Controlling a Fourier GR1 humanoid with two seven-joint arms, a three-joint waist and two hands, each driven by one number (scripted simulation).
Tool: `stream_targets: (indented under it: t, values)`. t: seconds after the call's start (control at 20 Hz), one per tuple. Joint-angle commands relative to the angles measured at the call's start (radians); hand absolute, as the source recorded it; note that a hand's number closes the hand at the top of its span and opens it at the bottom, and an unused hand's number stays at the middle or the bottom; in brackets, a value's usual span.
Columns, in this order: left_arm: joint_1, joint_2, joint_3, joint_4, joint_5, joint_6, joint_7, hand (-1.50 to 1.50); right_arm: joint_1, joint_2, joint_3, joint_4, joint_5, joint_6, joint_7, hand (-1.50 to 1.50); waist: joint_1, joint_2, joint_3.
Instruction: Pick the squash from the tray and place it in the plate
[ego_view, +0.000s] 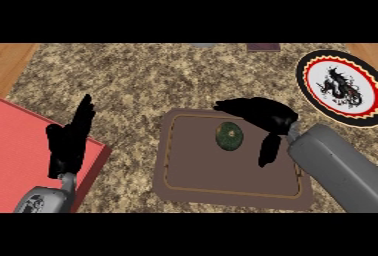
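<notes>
The right hand (258, 115) sits right of the frame's centre, over the upper right corner of the tray (221, 175). It is wide open: the fingers reach left across the tray's top edge and the thumb points down the tray's right side. The squash (230, 136), a small round dark green one, lies on the tray in the gap between fingers and thumb. It is just beside the hand, and I cannot tell whether they touch. The grey forearm runs from the hand to the lower right of the frame.

The tray is brown, with a thin light line inside its rim, and rests on a speckled counter (125, 80) at the lower centre. The plate (328, 67) is at the upper right, apart from the tray; it has a black rim, a red ring and a white middle with a dark figure.

At the left of the frame the left hand (66, 142) rests open with its fingers up, over the edge of a red board (22, 150).
</notes>
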Motion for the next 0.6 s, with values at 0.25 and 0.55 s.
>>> stream_targets:
  t: [0.25,0.55]
  values:
    - [0.085,-0.04,-0.022,0.041,0.007,-0.044,0.017,0.0,-0.008,0.02,-0.026,0.068,0.058,0.032,-0.062,-1.5,-0.002,0.009,-0.013]
    - [0.047,-0.047,-0.004,0.046,-0.012,-0.049,0.034,0.0,-0.016,0.156,-0.004,0.161,0.126,0.005,-0.026,-1.5,0.001,0.011,-0.013]
